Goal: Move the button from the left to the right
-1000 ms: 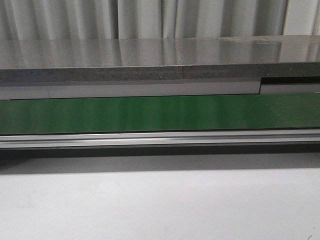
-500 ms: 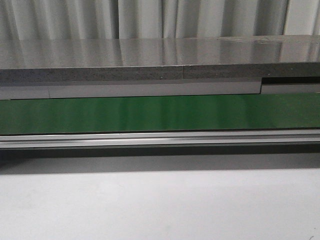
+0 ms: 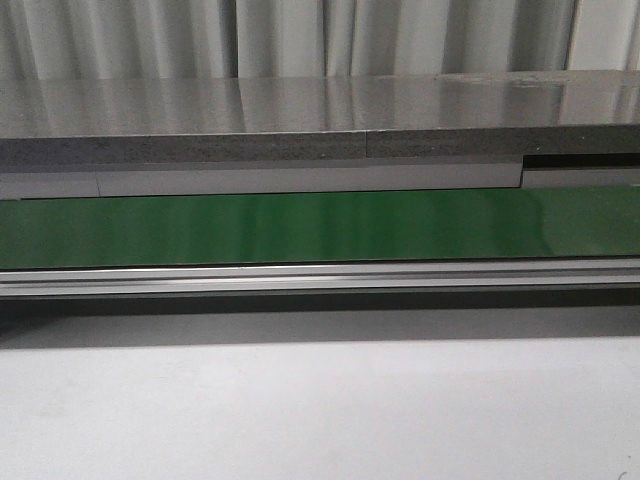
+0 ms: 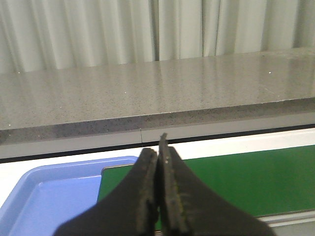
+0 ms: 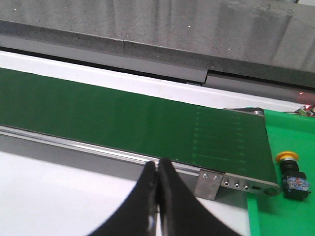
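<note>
We see the button [image 5: 291, 170] lying on a green tray [image 5: 275, 206] just past the green belt's [image 5: 123, 120] end, while our right fingers [image 5: 157, 169] and left fingers [image 4: 158, 157] are pressed together, holding nothing.

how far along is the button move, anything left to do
It looks mostly done: the button sits on the green surface past the belt end. Nothing is in hand; the left gripper and right gripper are shut and empty. The blue tray shows nothing more.
</note>
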`<move>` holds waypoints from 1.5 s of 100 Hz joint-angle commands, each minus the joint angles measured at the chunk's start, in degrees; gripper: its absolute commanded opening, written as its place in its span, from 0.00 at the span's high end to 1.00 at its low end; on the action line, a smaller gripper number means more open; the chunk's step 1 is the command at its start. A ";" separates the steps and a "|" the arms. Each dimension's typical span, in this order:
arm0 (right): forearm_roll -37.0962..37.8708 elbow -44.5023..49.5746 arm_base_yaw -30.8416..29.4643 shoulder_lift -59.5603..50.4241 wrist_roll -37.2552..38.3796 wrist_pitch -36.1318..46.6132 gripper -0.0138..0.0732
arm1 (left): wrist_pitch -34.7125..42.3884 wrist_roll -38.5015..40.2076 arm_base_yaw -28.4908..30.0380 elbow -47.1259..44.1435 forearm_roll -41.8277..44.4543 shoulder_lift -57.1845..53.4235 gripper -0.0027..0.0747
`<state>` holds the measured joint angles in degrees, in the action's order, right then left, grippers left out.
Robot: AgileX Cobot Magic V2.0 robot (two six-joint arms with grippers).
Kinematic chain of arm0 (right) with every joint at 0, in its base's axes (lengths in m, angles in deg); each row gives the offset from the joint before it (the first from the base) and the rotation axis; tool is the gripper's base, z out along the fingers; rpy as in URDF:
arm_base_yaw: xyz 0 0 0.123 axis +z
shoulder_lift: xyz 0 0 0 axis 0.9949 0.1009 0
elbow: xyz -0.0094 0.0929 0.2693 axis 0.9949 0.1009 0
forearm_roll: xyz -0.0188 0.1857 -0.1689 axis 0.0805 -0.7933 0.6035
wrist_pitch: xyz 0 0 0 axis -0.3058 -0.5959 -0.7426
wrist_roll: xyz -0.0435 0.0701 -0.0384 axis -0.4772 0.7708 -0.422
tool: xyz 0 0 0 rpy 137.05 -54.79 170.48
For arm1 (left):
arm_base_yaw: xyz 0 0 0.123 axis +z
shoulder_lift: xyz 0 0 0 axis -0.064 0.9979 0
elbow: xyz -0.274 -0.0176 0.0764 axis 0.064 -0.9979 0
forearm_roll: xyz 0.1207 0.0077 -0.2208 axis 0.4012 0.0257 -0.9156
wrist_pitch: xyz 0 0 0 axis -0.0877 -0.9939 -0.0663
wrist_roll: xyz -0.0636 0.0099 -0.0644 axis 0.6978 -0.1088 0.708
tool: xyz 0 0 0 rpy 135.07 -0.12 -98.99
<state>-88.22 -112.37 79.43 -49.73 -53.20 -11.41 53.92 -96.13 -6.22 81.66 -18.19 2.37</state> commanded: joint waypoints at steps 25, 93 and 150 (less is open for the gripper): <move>-1.37 -1.33 -0.07 0.51 -0.05 3.67 0.92 | 4.67 0.14 -0.46 1.68 -0.62 0.57 0.99; 1.35 -1.26 4.83 -0.20 2.77 5.07 0.92 | 4.67 0.14 -0.46 1.68 -0.62 0.57 0.99; 18.37 18.51 8.62 -12.79 24.68 23.96 0.92 | 4.67 0.14 -0.46 1.68 -0.62 0.57 0.99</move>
<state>-70.63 -95.15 87.84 -61.03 -28.89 4.95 53.92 -96.13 -6.22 81.66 -18.19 2.37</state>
